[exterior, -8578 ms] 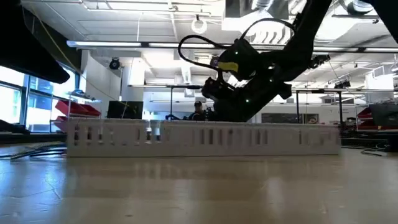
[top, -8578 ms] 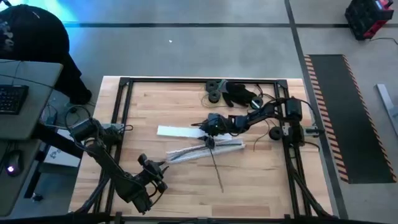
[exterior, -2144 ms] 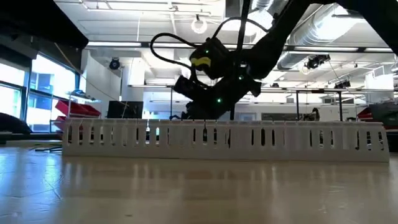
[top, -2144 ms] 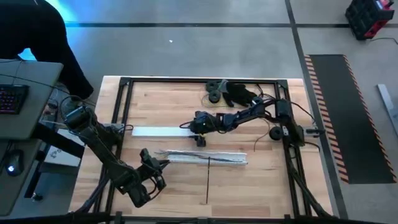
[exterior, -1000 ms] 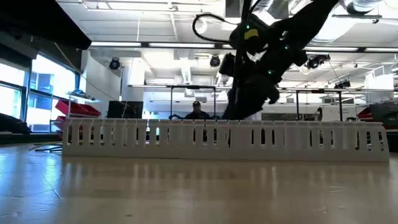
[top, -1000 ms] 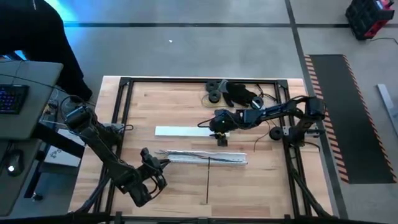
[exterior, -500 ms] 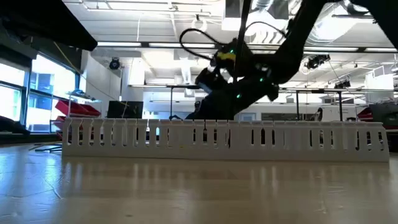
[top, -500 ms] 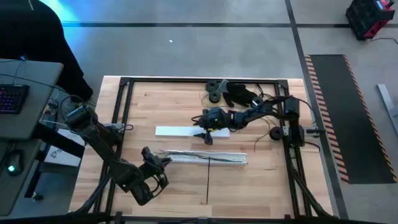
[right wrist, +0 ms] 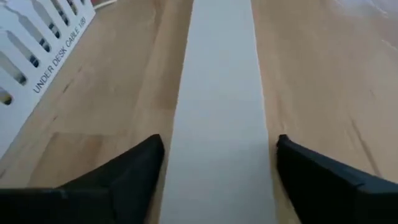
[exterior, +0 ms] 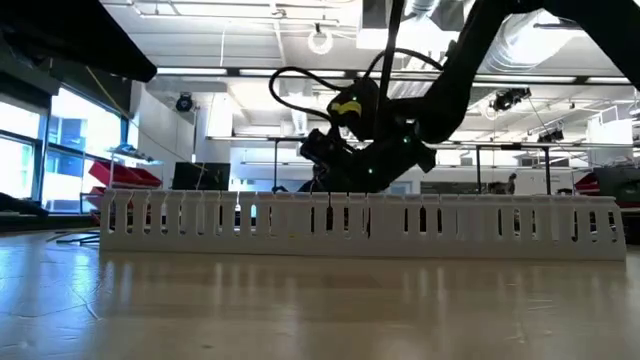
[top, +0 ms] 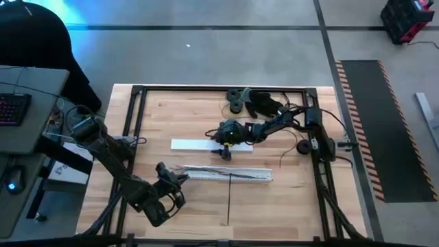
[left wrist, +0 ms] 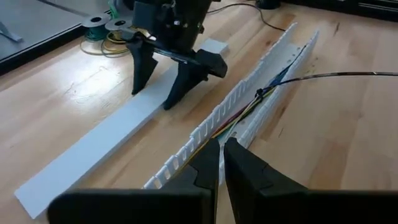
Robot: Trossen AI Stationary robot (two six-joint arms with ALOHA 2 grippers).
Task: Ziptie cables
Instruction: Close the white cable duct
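The right gripper (top: 221,152) hangs low over the middle of the wooden desk (top: 288,199), its jaws spread wide and straddling the flat white strip (top: 199,145) that lies lengthwise there; in the right wrist view one dark finger (right wrist: 118,174) stands on each side of the strip (right wrist: 221,112), neither clearly touching it. The left wrist view shows the same gripper (left wrist: 165,84) from the front, fingertips pointing down at the strip (left wrist: 106,143). Just beside the strip, nearer the front of the desk, lies the slotted white cable duct (top: 230,174), a long open trough with comb-like walls that fills the width of the low view (exterior: 360,222). The cables (left wrist: 245,112) lie inside this duct, running along its channel as a thin bundle, and the long tail of a black zip tie fastened round them sticks up and out of the trough, above the bare wood. The left gripper (top: 180,177) sits at the left end of the duct, its jaws nearly together with only a narrow gap between them, right at the duct's wall (left wrist: 186,155). Small spools (top: 236,100) rest near the far edge of the desk.
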